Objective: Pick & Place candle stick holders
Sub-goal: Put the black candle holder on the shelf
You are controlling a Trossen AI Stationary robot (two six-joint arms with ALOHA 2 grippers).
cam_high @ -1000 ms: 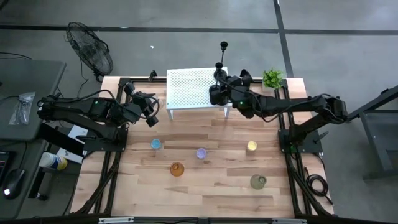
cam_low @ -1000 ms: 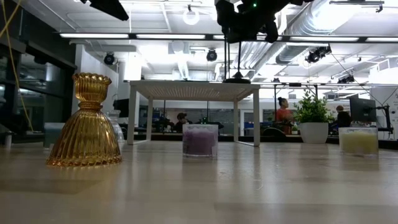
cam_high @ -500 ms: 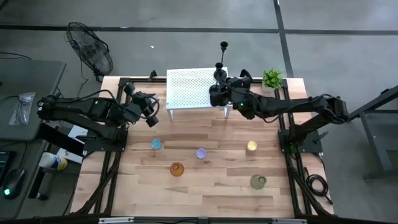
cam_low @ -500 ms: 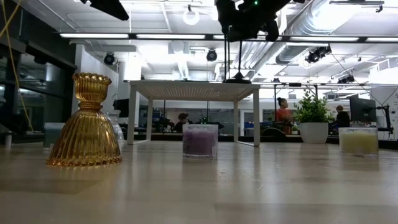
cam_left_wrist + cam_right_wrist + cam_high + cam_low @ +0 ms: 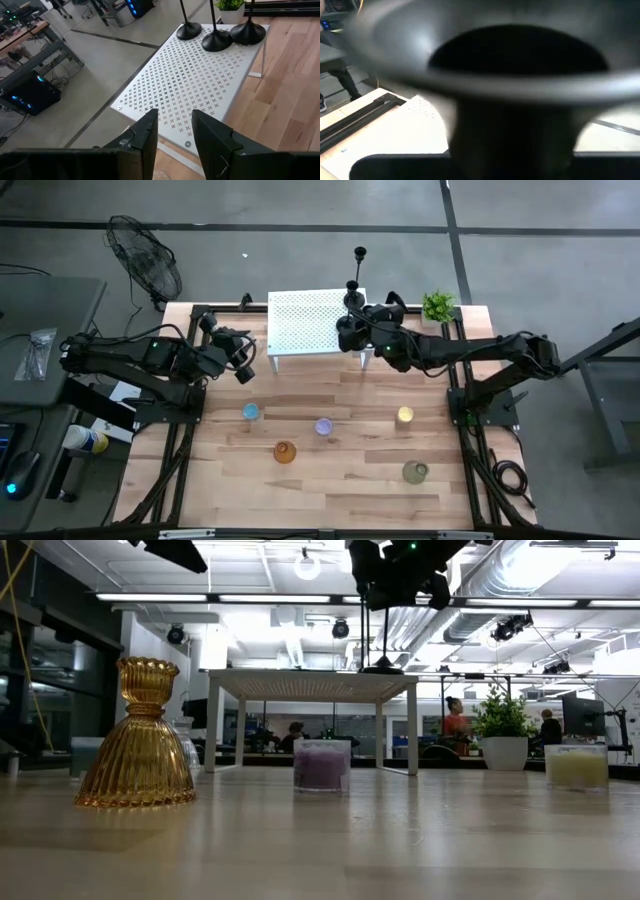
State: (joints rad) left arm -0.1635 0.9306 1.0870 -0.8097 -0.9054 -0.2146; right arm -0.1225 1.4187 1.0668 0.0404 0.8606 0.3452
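While two other black candlesticks already crowd one corner of the white stand, the right gripper clamps one there; five glass holders remain below. Beside the stand, the left gripper waits, fingers apart.

Bench: pale wood planks, smooth, satin. Shelf: white perforated sheet, matt, looks metal. Candlesticks: black, smooth, slight sheen. Amber holder: ribbed glass, glossy. Purple holder: frosted glass. Left end effector fingers: dark matt plastic
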